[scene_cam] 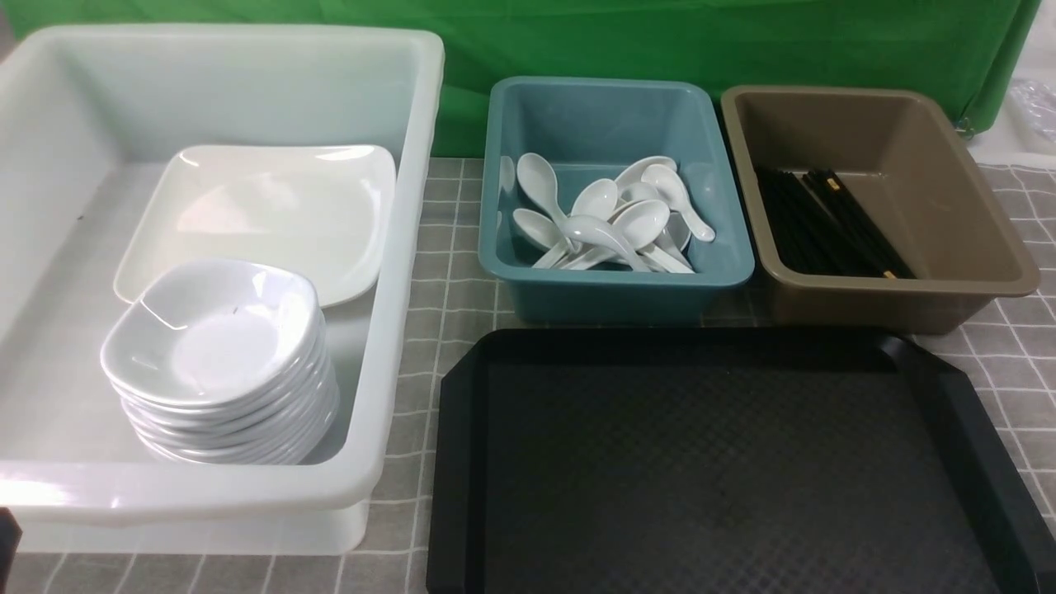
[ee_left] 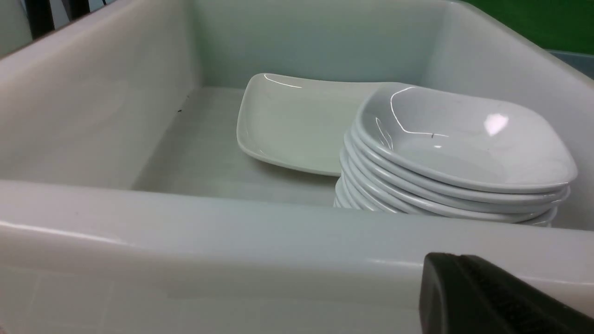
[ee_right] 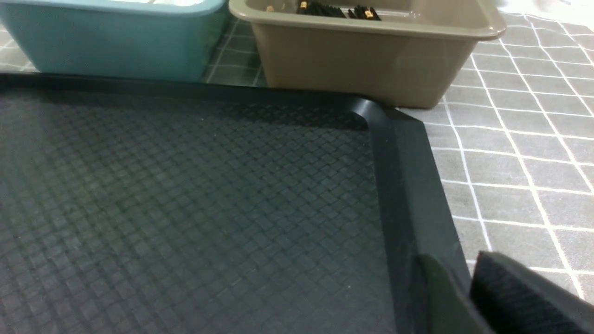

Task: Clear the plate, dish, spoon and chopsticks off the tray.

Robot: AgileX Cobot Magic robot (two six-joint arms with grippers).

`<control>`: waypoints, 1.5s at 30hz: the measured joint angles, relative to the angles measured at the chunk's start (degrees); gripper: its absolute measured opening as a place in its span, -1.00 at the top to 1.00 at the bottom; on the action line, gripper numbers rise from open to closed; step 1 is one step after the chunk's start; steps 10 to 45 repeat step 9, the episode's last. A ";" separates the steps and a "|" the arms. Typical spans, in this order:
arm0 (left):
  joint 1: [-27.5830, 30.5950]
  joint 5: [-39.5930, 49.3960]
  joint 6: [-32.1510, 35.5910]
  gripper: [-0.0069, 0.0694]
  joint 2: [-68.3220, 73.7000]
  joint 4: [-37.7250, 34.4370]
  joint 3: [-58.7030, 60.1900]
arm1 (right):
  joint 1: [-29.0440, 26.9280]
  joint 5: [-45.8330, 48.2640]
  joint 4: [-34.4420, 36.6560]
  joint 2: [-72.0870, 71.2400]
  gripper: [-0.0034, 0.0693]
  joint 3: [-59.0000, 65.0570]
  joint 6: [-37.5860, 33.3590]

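The black tray [scene_cam: 462, 429] lies at the front right with nothing on it; its rim also shows in the right wrist view [ee_right: 408, 185]. The large white plate [scene_cam: 264, 214] lies in the white tub, behind a stack of small white dishes [scene_cam: 214, 330]. Both show in the left wrist view: the plate [ee_left: 287, 120] and the dishes [ee_left: 464, 139]. White spoons [scene_cam: 610, 223] lie in the teal tub. Black chopsticks [scene_cam: 825, 231] lie in the brown tub. My left gripper [ee_left: 445, 260] is shut and empty in front of the white tub's near wall. My right gripper [ee_right: 468, 269] is part open and empty over the tray's right rim.
The white tub [scene_cam: 412, 206] stands at the left, the teal tub [scene_cam: 619, 285] behind the tray, the brown tub [scene_cam: 907, 297] at the back right. A grey checked cloth [scene_cam: 429, 346] covers the table. A green backdrop hangs behind.
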 joint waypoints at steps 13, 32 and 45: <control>0.00 0.00 1.50 0.79 0.00 0.00 0.00 | 0.00 0.00 0.00 -0.01 0.40 0.00 0.00; 0.00 0.00 1.50 0.79 0.00 0.00 0.00 | 0.00 0.00 0.00 -0.01 0.40 0.00 0.00; 0.00 0.00 1.50 0.79 0.00 0.00 0.00 | 0.00 0.00 0.00 -0.01 0.40 0.00 0.00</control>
